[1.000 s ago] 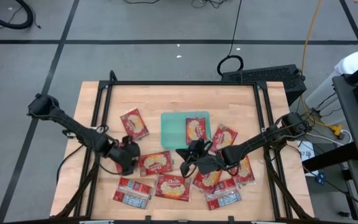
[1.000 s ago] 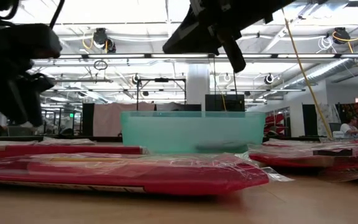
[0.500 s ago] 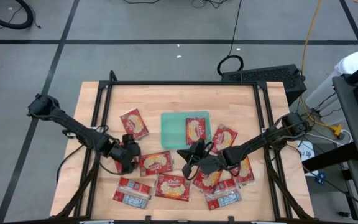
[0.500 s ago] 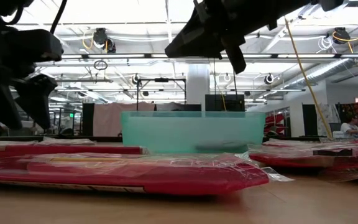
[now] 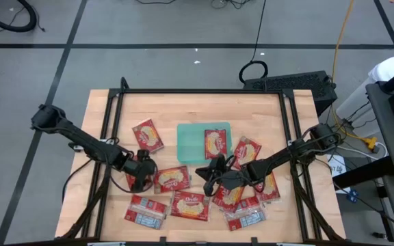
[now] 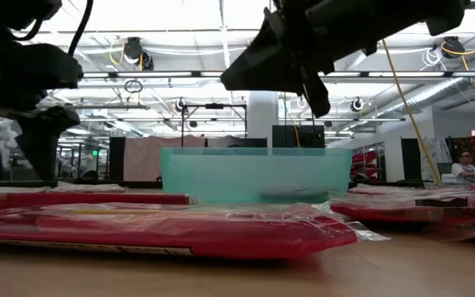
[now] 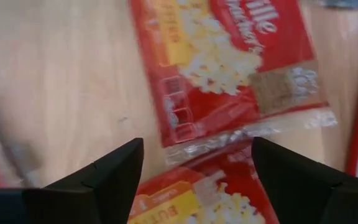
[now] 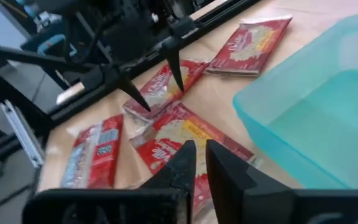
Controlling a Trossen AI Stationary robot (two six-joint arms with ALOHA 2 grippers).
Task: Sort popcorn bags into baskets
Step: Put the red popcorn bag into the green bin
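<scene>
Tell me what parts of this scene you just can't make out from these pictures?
- Bags under the right arm: in the high view the arm covers part of the pile of popcorn bags, so no exact count.
- Inside of the teal tray: in the low view its wall hides the contents.
- Printing on the bag below the left gripper: blurred.
- Person at the far right in the low view: too small to describe.
</scene>
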